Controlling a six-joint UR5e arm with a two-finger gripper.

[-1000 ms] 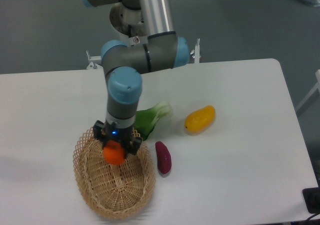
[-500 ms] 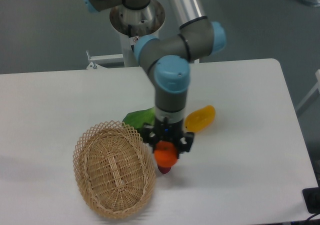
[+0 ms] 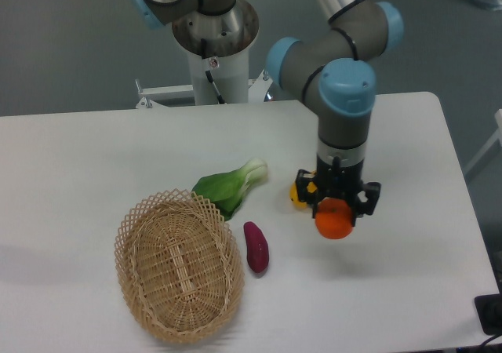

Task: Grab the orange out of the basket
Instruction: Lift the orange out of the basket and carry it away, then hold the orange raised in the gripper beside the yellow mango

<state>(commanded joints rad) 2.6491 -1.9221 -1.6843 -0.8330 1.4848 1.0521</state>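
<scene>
The orange (image 3: pixel 334 219) is clamped in the gripper (image 3: pixel 336 209) — jaws closed on its sides — above the table (image 3: pixel 408 274), well right of the basket (image 3: pixel 179 268). A yellow fruit (image 3: pixel 298 194) peeks out behind the gripper; a purple sweet potato (image 3: pixel 256 246) and leafy green (image 3: pixel 231 187) lie beside the basket.

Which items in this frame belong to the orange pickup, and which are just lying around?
Part of the job:
orange, held in the claw
wicker basket, now without fruit

Just lying about:
bok choy
purple sweet potato
yellow fruit, mostly hidden behind the claw
</scene>
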